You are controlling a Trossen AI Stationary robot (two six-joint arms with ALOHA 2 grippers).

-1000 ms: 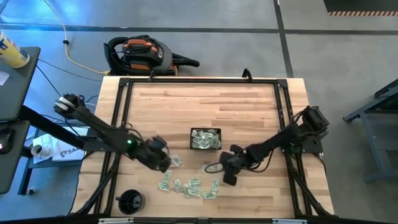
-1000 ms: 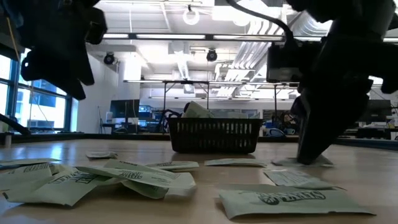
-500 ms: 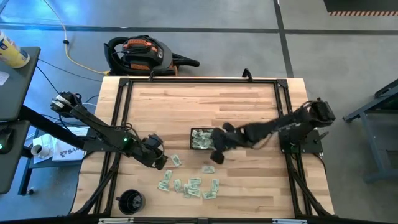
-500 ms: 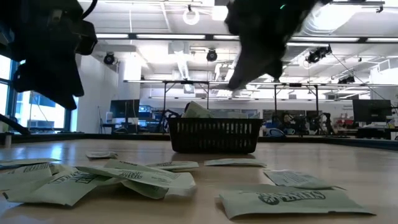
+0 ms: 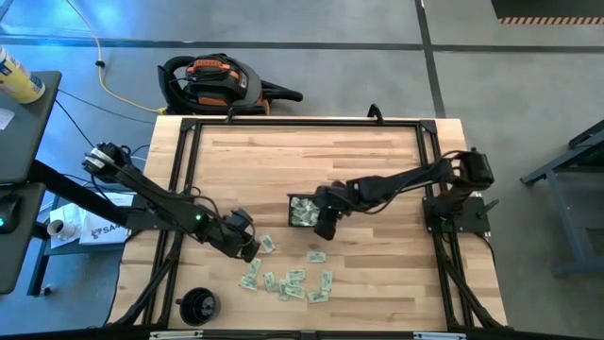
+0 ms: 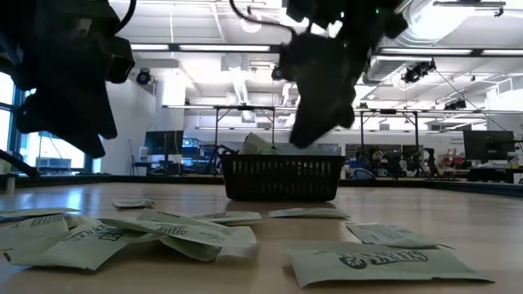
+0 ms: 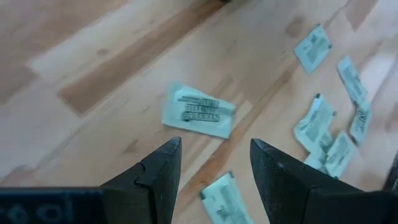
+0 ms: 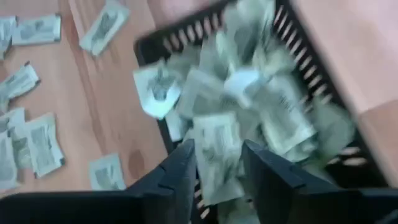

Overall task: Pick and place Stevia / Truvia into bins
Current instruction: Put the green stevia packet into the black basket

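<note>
Sachets (image 5: 288, 281): lying scattered toward the bench's near edge, more piling up in the tray.
Tray (image 5: 294, 200): sitting mid-bench, heaped with sachets.
Right gripper (image 5: 326, 222): hanging over the tray's right end, fingers parted, nothing between them; one sachet (image 8: 157, 90) is showing above the tray's rim.
Left gripper (image 5: 247, 247): hovering over a loose sachet (image 7: 198, 111), fingers parted, holding nothing.

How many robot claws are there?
2. The left claw, open, hangs over the loose packets on the table. The right claw, open, is above the black tray.
</note>
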